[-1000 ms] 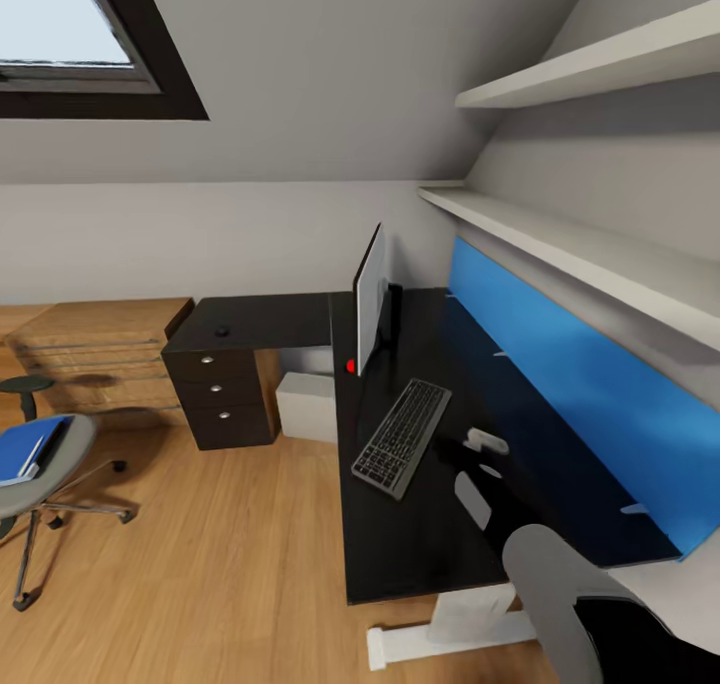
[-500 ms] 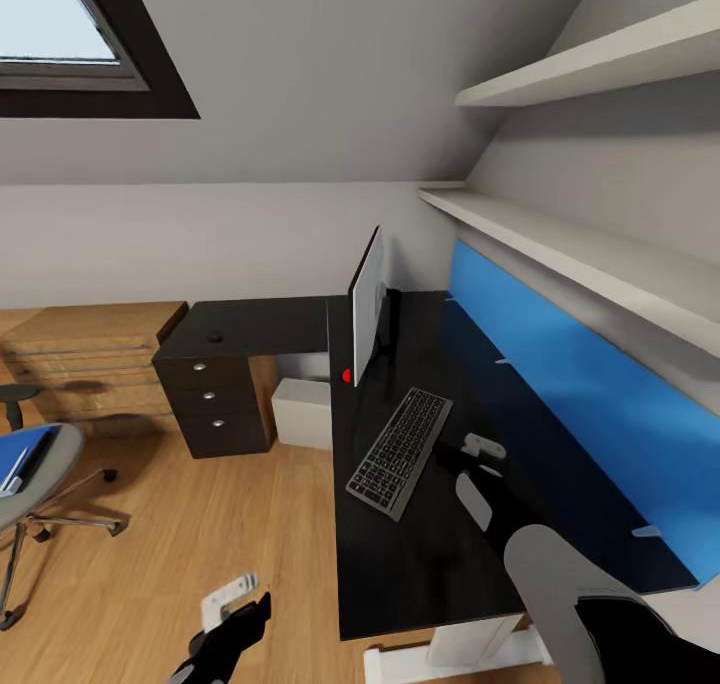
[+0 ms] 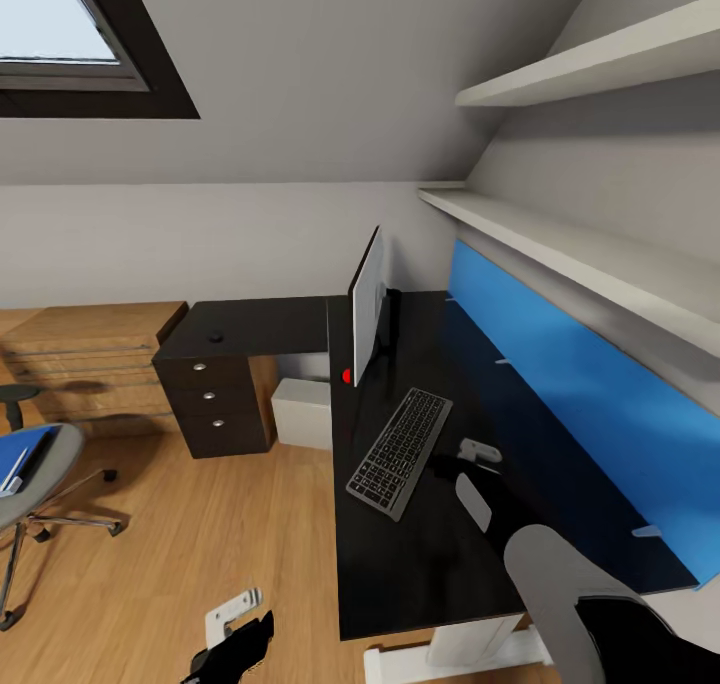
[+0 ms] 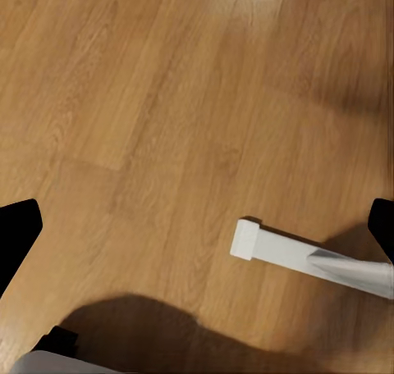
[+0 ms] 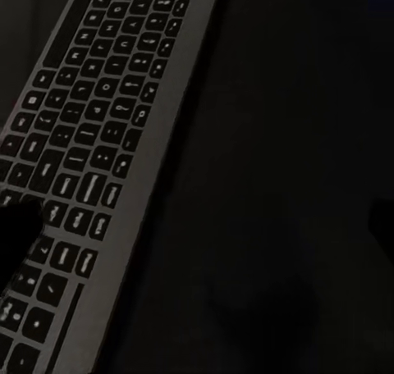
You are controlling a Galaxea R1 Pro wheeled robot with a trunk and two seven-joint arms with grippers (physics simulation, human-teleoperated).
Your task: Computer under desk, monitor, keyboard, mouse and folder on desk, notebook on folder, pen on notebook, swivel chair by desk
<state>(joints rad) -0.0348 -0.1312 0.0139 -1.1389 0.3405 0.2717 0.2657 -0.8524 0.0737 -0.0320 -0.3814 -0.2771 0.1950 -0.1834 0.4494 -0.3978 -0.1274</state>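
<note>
**Only a little readable text here**

Looked over everything and honestly there's little to read. The keyboard (image 5: pixel 98 144) has pale marks on its black keys, and in the right wrist view some are sideways letters I can make out, like O and P, but from the head view the keys are way too small. The monitor (image 3: pixel 368 304) stands edge-on with a little red dot at its lower corner, no logo legible. The blue folder (image 3: pixel 18 452) on the chair (image 3: pixel 40 474) shows no label.
</note>
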